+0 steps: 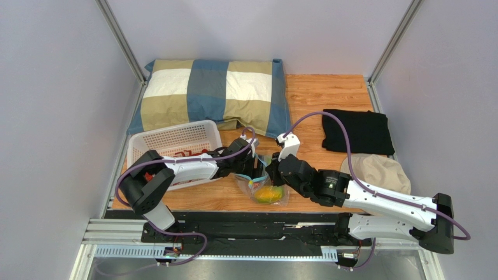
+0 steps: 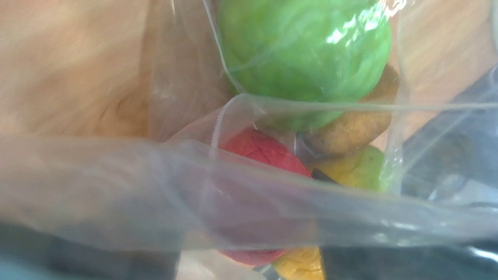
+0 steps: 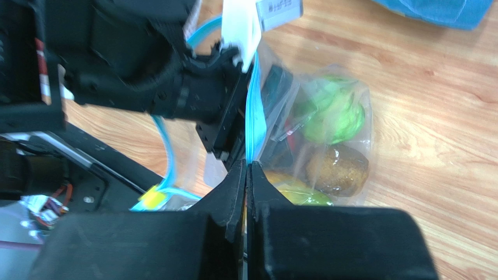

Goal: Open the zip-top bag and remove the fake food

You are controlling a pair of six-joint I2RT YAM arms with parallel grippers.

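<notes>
Currently the right gripper [image 3: 246, 170] is pressed together on the blue zipper strip [image 3: 255, 116] of the bag [image 1: 270, 193]. The left gripper [image 1: 250, 164] is inside the bag's open mouth, around the food, but I can't tell its grip. The bag lies on the table [image 1: 327, 93], food [image 2: 304, 52] inside. Risk: the thin strip slips out, or an uneven pull drags the bag.

Soft, even overhead light in the top view, shadows faint. At the left wrist cam we see white glare on the green leafy ball [image 2: 304, 52]. The zip-top bag [image 2: 175, 192] blurs just ahead of the left gripper [image 1: 250, 164]. The right gripper [image 3: 246, 175] is dark, out of focus.
</notes>
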